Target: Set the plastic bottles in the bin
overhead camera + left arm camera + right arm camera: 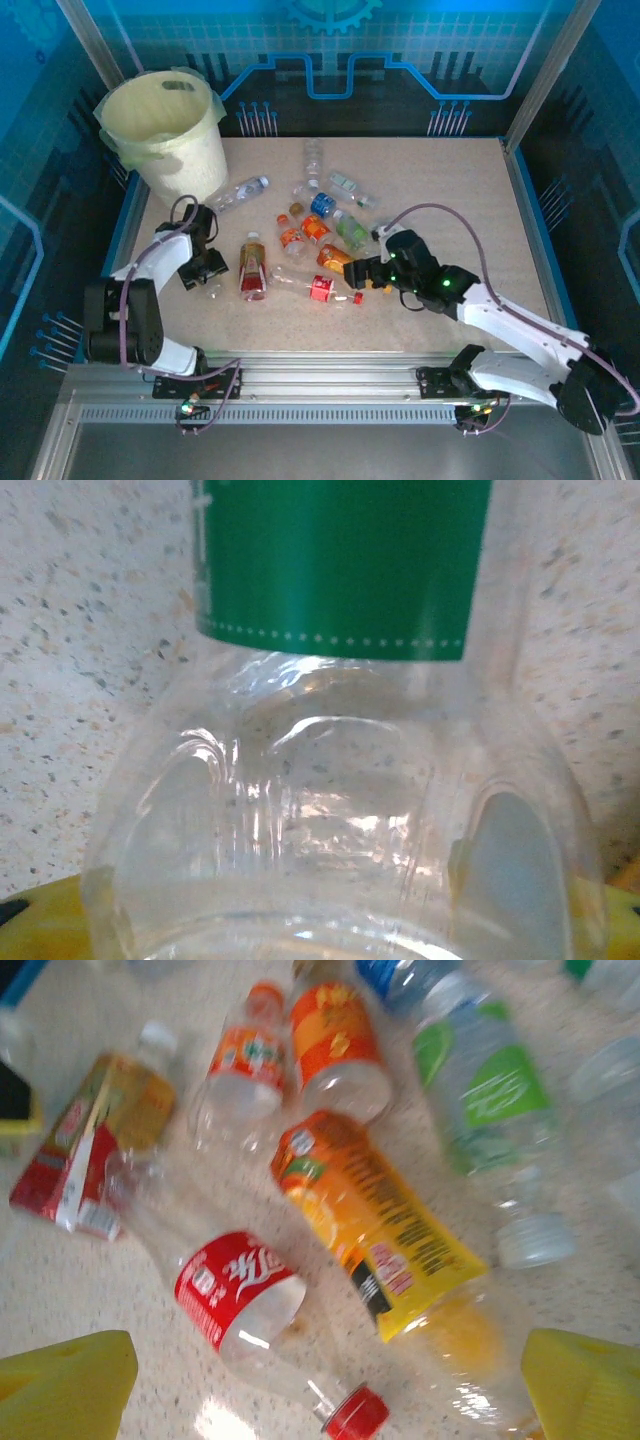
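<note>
Nothing is seen in the bin; the plastic bottles all lie on the table. A green-labelled bottle is enclosed between the left gripper's fingers, but whether it is gripped cannot be told. The right gripper is spread wide, with nothing between its fingers.

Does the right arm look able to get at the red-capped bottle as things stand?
Probably yes: the right tool hangs open over the red-capped bottle. Nothing covers it, though the orange-labelled bottle crowds one side.

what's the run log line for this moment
left end effector around green-label bottle | right end effector open over orange-yellow-label bottle
</note>
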Controlling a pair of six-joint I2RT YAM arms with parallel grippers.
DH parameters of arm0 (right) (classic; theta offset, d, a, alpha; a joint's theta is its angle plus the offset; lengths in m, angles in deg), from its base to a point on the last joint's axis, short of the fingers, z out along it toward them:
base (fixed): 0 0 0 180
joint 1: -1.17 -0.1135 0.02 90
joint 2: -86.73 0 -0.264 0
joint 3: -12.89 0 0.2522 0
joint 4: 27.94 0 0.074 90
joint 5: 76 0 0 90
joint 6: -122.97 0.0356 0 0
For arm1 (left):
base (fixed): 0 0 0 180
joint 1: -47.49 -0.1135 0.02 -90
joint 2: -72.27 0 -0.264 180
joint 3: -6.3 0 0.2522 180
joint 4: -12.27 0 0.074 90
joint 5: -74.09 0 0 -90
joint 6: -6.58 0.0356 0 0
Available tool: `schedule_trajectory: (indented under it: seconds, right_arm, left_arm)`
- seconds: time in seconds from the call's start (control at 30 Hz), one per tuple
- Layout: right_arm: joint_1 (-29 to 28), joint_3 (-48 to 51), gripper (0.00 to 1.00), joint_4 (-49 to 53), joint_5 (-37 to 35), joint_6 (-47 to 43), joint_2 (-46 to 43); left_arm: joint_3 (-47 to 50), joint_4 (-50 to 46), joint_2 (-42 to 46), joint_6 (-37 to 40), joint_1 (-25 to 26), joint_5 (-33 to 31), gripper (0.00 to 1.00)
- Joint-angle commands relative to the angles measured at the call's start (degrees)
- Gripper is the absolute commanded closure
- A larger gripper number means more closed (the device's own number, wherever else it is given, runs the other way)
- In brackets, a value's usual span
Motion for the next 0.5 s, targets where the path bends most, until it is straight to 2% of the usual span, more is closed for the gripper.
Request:
schedule_trajectory:
  seconds: [0.0, 0.17, 0.33, 0.47]
  right_arm:
    - [-2.74, -2.61, 0.0, -2.25, 4.39, -6.93, 3.02]
    - [-6.64, -5.54, 0.0, -2.45, 1.81, -10.4, 7.05]
    - [-8.09, -6.99, 0.0, -2.51, 0.35, -9.98, 8.42]
    - [-8.63, -7.17, 0.0, -3.05, -0.38, -10.1, 8.25]
  left_arm:
    - [1.31, 1.48, 5.41, -1.24, -0.29, -1.1, 0.41]
    - [0.97, 3.83, 15.91, -0.78, -0.28, 0.64, 0.46]
    - [-2.35, 6.97, 25.9, -1.95, -0.28, 1.0, 0.46]
    - [-7.66, 9.94, 27.7, -1.23, -0.33, 3.31, 0.46]
